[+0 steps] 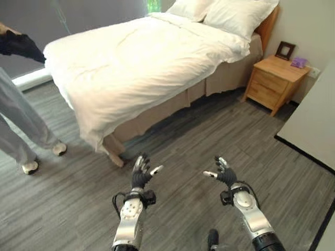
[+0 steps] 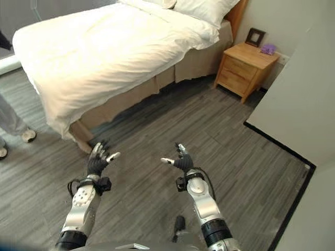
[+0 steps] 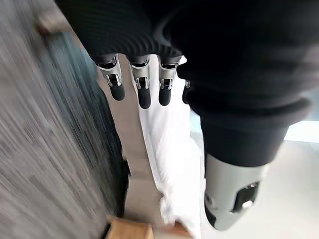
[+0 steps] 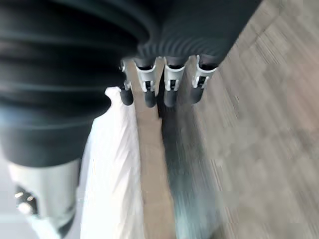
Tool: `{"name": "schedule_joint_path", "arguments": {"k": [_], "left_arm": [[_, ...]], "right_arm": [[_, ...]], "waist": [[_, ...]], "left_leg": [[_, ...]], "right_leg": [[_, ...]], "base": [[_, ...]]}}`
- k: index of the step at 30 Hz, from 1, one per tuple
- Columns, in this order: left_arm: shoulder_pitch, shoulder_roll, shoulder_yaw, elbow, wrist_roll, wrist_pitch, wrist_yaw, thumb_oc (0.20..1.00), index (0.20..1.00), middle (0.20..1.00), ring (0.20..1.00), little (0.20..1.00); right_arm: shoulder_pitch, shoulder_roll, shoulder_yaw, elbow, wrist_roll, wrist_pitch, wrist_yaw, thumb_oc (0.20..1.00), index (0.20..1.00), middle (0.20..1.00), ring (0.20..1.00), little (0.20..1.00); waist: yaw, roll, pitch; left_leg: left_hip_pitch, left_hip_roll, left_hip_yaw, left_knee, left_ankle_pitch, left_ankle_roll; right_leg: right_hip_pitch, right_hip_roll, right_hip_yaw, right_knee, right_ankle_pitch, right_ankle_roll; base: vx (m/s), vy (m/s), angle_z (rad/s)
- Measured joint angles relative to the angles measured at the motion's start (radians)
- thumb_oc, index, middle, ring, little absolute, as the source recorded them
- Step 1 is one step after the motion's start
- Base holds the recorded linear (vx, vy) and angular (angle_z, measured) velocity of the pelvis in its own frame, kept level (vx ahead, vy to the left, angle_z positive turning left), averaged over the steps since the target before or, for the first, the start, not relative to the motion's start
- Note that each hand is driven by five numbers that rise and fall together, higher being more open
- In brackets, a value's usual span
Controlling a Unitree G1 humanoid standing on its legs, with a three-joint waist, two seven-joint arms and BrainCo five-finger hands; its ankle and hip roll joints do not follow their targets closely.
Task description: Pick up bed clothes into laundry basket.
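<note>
Hands are seen nearest, raised side by side over bare grey wood-look floor (image 1: 209,130): the left hand (image 1: 141,175) and the right hand (image 1: 224,173) are held well apart from each other, each with fingers spread and relaxed and the thumb pointing inward, and nothing is gripped by either. From the left wrist view the fingers (image 3: 144,94) are shown straight in a row with the thumb apart, and the same is shown of the right fingers (image 4: 170,92) in the right wrist view. An open stretch of floor lies between the hands and the bed (image 1: 157,107), whose near corner and wooden leg (image 1: 114,155) are found just beyond the left hand. The bed is covered by a white duvet (image 1: 131,63), which is draped over the foot end and hangs down the near side, with a beige skirt left showing beneath its edge. Two white pillows (image 1: 235,15) are propped at the far head end against a wooden headboard (image 1: 267,26). To the robot's right of the bed, against the far wall, a wooden nightstand (image 1: 272,81) with drawers is placed, and a small dark picture frame (image 1: 285,50) and a purple object (image 1: 299,62) are set on its top. At the robot's left a person's legs (image 1: 21,125) in grey trousers and light shoes are seen beside the bed's foot. A pale surface with a dark edge (image 1: 314,125) borders the floor at the right
</note>
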Motion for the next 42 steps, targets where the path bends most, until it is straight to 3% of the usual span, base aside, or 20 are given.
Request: {"name": "schedule_joint_path", "arguments": {"k": [1, 3, 5, 6, 9, 12, 14, 16, 20, 23, 25, 29, 30, 32, 34, 35, 36, 38, 41, 42], "left_arm": [[-0.002, -0.010, 0.011, 0.003, 0.000, -0.009, 0.007, 1.000, 1.000, 1.000, 1.000, 1.000], [0.026, -0.021, 0.009, -0.014, -0.002, -0.019, 0.015, 1.000, 1.000, 1.000, 1.000, 1.000], [0.199, -0.052, -0.030, -0.249, -0.003, -0.022, -0.025, 1.000, 1.000, 1.000, 1.000, 1.000], [0.323, -0.056, -0.009, -0.356, -0.027, -0.046, -0.063, 1.000, 1.000, 1.000, 1.000, 1.000], [0.469, -0.031, 0.158, -0.371, -0.148, -0.034, -0.171, 1.000, 1.000, 1.000, 1.000, 1.000], [0.450, -0.024, 0.172, -0.352, -0.162, -0.024, -0.216, 1.000, 1.000, 1.000, 1.000, 1.000], [0.390, -0.024, 0.134, -0.351, -0.187, -0.012, -0.264, 1.000, 1.000, 1.000, 1.000, 1.000], [0.376, -0.050, 0.129, -0.358, -0.191, -0.003, -0.276, 1.000, 1.000, 1.000, 1.000, 1.000], [0.379, -0.005, 0.152, -0.369, -0.197, 0.006, -0.278, 1.000, 1.000, 1.000, 1.000, 1.000], [0.365, 0.025, 0.178, -0.350, -0.197, 0.013, -0.276, 1.000, 1.000, 1.000, 1.000, 1.000], [0.344, 0.022, 0.157, -0.351, -0.197, 0.011, -0.278, 1.000, 1.000, 1.000, 1.000, 1.000], [0.282, 0.055, 0.158, -0.279, -0.198, -0.004, -0.280, 1.000, 1.000, 1.000, 1.000, 1.000], [0.271, 0.054, 0.151, -0.278, -0.199, -0.004, -0.281, 1.000, 1.000, 1.000, 1.000, 1.000], [0.205, 0.047, 0.138, -0.263, -0.226, -0.004, -0.295, 1.000, 1.000, 1.000, 1.000, 1.000], [0.176, 0.041, 0.140, -0.259, -0.237, -0.007, -0.313, 1.000, 1.000, 1.000, 1.000, 1.000], [0.165, 0.029, 0.144, -0.238, -0.239, -0.008, -0.329, 1.000, 1.000, 1.000, 1.000, 1.000], [0.167, 0.025, 0.142, -0.222, -0.239, -0.008, -0.340, 1.000, 1.000, 1.000, 1.000, 1.000], [0.161, 0.029, 0.151, -0.160, -0.239, 0.004, -0.360, 1.000, 1.000, 1.000, 1.000, 1.000], [0.216, 0.026, 0.181, -0.173, -0.241, 0.019, -0.399, 1.000, 1.000, 1.000, 1.000, 1.000], [0.178, 0.055, 0.169, -0.164, -0.251, 0.020, -0.406, 1.000, 1.000, 1.000, 1.000, 1.000]], "right_arm": [[-0.006, 0.000, -0.004, -0.002, 0.000, -0.002, -0.003, 1.000, 1.000, 1.000, 1.000, 1.000], [-0.028, -0.015, -0.018, -0.023, 0.001, -0.003, -0.016, 1.000, 1.000, 1.000, 1.000, 1.000], [0.028, -0.073, -0.058, -0.147, 0.000, -0.006, -0.034, 1.000, 1.000, 1.000, 1.000, 1.000], [0.051, -0.094, -0.088, -0.179, -0.001, -0.007, -0.036, 1.000, 1.000, 1.000, 1.000, 1.000], [0.094, -0.195, -0.161, -0.218, -0.053, -0.021, -0.042, 1.000, 1.000, 1.000, 1.000, 1.000], [0.105, -0.173, -0.170, -0.186, -0.069, -0.009, -0.039, 1.000, 1.000, 1.000, 1.000, 1.000], [0.109, -0.170, -0.172, -0.208, -0.078, -0.008, -0.036, 1.000, 1.000, 1.000, 1.000, 1.000], [0.118, -0.182, -0.168, -0.238, -0.082, -0.004, -0.032, 1.000, 1.000, 1.000, 1.000, 1.000], [0.093, -0.161, -0.165, -0.265, -0.113, -0.002, -0.026, 1.000, 1.000, 1.000, 1.000, 1.000], [0.055, -0.137, -0.142, -0.268, -0.118, -0.003, -0.017, 1.000, 1.000, 1.000, 1.000, 1.000], [0.034, -0.141, -0.131, -0.271, -0.141, -0.011, -0.016, 1.000, 1.000, 1.000, 1.000, 1.000], [-0.152, -0.151, -0.114, -0.264, -0.157, -0.024, -0.018, 1.000, 1.000, 1.000, 1.000, 1.000], [-0.203, -0.160, -0.113, -0.261, -0.160, -0.025, -0.021, 1.000, 1.000, 1.000, 1.000, 1.000], [-0.315, -0.220, -0.092, -0.234, -0.200, -0.037, -0.041, 1.000, 1.000, 1.000, 1.000, 1.000], [-0.314, -0.264, -0.089, -0.235, -0.225, -0.050, -0.045, 1.000, 1.000, 1.000, 1.000, 1.000], [-0.339, -0.307, -0.072, -0.211, -0.237, -0.052, -0.065, 1.000, 1.000, 1.000, 1.000, 1.000], [-0.345, -0.325, -0.080, -0.190, -0.241, -0.053, -0.075, 1.000, 1.000, 1.000, 1.000, 1.000], [-0.421, -0.352, -0.073, -0.064, -0.246, -0.041, -0.095, 1.000, 1.000, 1.000, 1.000, 1.000], [-0.457, -0.351, -0.045, 0.007, -0.261, -0.012, -0.125, 1.000, 1.000, 1.000, 1.000, 1.000], [-0.441, -0.348, -0.044, 0.013, -0.264, -0.013, -0.133, 1.000, 1.000, 1.000, 1.000, 1.000]], "waist": [[-0.002, -0.028, 0.001], [0.011, -0.024, 0.015], [0.028, 0.005, 0.028], [0.046, 0.009, 0.037], [0.104, 0.119, 0.038], [0.105, 0.124, 0.038], [0.105, 0.118, 0.044], [0.093, 0.133, 0.056], [0.080, 0.028, 0.059], [0.107, 0.030, 0.081], [0.128, 0.071, 0.100], [0.141, 0.070, 0.106], [0.137, 0.069, 0.108], [0.131, 0.127, 0.136], [0.114, 0.117, 0.135], [0.079, 0.107, 0.126], [0.068, 0.099, 0.110], [0.082, 0.087, 0.104], [0.091, 0.101, 0.106], [0.064, 0.078, 0.119]], "left_leg": [[-0.077, 0.021, -0.047, 0.156, 0.060, -0.010], [-0.240, 0.019, -0.151, 0.378, -0.046, -0.052], [-0.432, -0.073, -0.278, 0.466, -0.157, -0.001], [-0.471, -0.094, -0.249, 0.407, -0.174, 0.032], [-0.450, -0.120, -0.067, -0.121, -0.170, 0.103], [-0.329, -0.164, -0.037, -0.406, -0.144, 0.142], [-0.306, -0.108, 0.067, -0.495, -0.142, 0.145], [-0.249, -0.052, 0.120, -0.496, -0.084, 0.233], [-0.238, -0.138, 0.190, -0.372, -0.065, 0.205], [-0.189, -0.182, 0.191, -0.333, -0.124, 0.228], [-0.131, -0.172, 0.168, -0.345, -0.144, 0.240], [-0.137, -0.160, 0.170, -0.396, -0.173, 0.256], [-0.146, -0.160, 0.159, -0.399, -0.175, 0.251], [-0.176, -0.069, 0.091, -0.413, -0.157, 0.207], [-0.174, -0.051, 0.027, -0.434, -0.128, 0.182], [-0.208, -0.048, -0.042, -0.426, -0.138, 0.129], [-0.212, -0.052, -0.053, -0.449, -0.143, 0.124], [-0.187, -0.077, -0.035, -0.464, -0.157, 0.114], [0.028, -0.192, -0.044, -0.413, -0.098, 0.101], [0.005, -0.175, -0.073, -0.318, -0.087, 0.079]], "right_leg": [[0.042, -0.018, -0.003, -0.029, -0.017, 0.010], [0.092, -0.022, -0.010, -0.068, -0.021, 0.021], [0.134, -0.028, -0.035, -0.091, -0.049, 0.033], [0.180, -0.018, -0.045, -0.124, -0.054, 0.038], [0.247, 0.055, -0.054, -0.177, -0.089, 0.063], [0.286, 0.060, -0.040, -0.168, -0.117, 0.093], [0.298, 0.060, -0.038, -0.172, -0.145, 0.129], [0.370, 0.048, -0.043, -0.173, -0.184, 0.187], [0.421, -0.076, -0.093, -0.167, -0.187, 0.206], [0.454, -0.132, -0.128, -0.115, -0.073, 0.219], [0.394, -0.150, -0.099, 0.086, -0.090, 0.276], [0.055, -0.208, -0.042, 0.480, -0.130, 0.296], [-0.020, -0.210, -0.043, 0.516, -0.138, 0.291], [-0.157, -0.021, 0.044, 0.384, -0.227, 0.193], [-0.180, 0.074, 0.092, 0.148, -0.192, 0.175], [-0.200, 0.101, 0.157, -0.010, -0.126, 0.145], [-0.198, 0.099, 0.161, -0.036, -0.023, 0.144], [-0.161, 0.098, 0.115, -0.091, 0.034, 0.124], [-0.022, 0.096, 0.072, -0.065, -0.014, 0.023], [0.015, 0.080, 0.049, -0.050, -0.029, 0.009]], "base": [[0.22, -0.218, -0.02], [0.14, -0.104, -0.13], [0.11, -0.004, 0.09], [0.28, 0.134, -0.02], [0.32, 0.144, -0.19], [0.26, 0.134, -0.13], [0.35, 0.109, -0.04], [0.34, 0.110, 0.10], [0.41, 0.115, 0.16], [0.44, 0.210, 0.16], [0.12, 0.123, 0.21], [0.10, 0.071, -0.13], [0.23, -0.029, -0.18], [0.33, -0.145, 0.20], [0.49, -0.183, 1.06], [0.42, -0.089, 1.64], [0.53, -0.091, 1.67], [0.31, -0.028, 0.80], [0.29, -0.213, 0.77], [0.33, -0.275, 1.50]]}}
